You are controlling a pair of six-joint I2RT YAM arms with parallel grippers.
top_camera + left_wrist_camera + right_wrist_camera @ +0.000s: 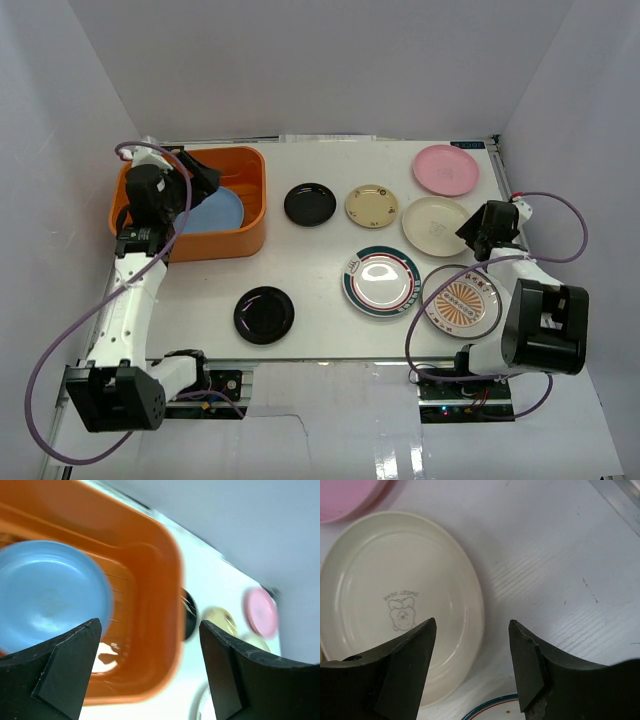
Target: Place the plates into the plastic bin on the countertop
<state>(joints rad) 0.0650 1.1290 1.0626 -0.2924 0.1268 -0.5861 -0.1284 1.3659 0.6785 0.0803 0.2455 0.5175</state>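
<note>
The orange plastic bin (255, 205) stands at the back left of the white countertop (320, 330), with the light blue plate (218, 212) lying in it. My left gripper (203, 180) hovers open and empty above the bin (167, 595) and the blue plate (47, 595). My right gripper (470, 232) is open, with the right rim of the cream plate (395, 595) between its jaws. On the counter lie a black plate (310, 204), a tan plate (372, 206), the pink plate (446, 169), the cream plate (432, 224), the green-red rimmed plate (381, 281), the orange sunburst plate (461, 302) and a second black plate (264, 315).
White walls enclose the counter on the left, back and right. The right arm's cable loops over the sunburst plate. In the right wrist view the pink plate (345, 495) is at the top left and the sunburst plate's rim (495, 707) shows at the bottom.
</note>
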